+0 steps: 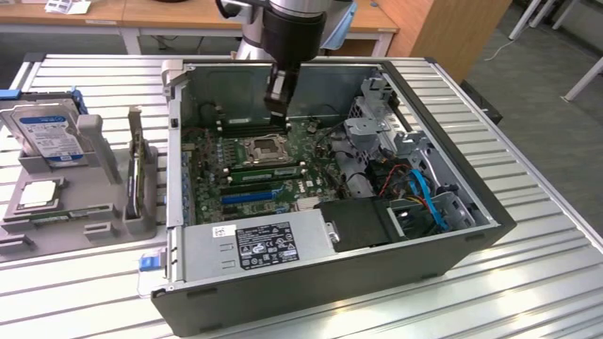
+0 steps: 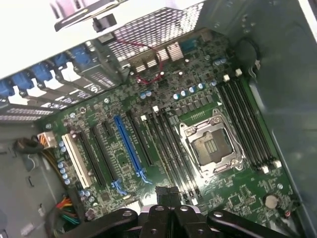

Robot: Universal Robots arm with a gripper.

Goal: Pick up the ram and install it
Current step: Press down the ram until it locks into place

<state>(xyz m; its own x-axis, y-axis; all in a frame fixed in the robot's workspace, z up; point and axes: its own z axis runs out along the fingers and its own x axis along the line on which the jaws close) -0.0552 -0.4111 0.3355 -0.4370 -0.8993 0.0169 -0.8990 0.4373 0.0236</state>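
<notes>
Open black steel computer case lying on its side on the slatted metal table, and it's packed: a green motherboard with a square silver processor socket, a blue plastic slot and long black memory slots, plus a grey boxy power supply.

The black claw hangs inside the case, fingers pressed together with nothing seen between them.

Just outside the case, on the exterior view's left, a moulded grey plastic tray holds an upright hard drive with a blue label, a flat square silver chip, a dark expansion card on edge, and the ram, a narrow green stick lying flat in its groove.
</notes>
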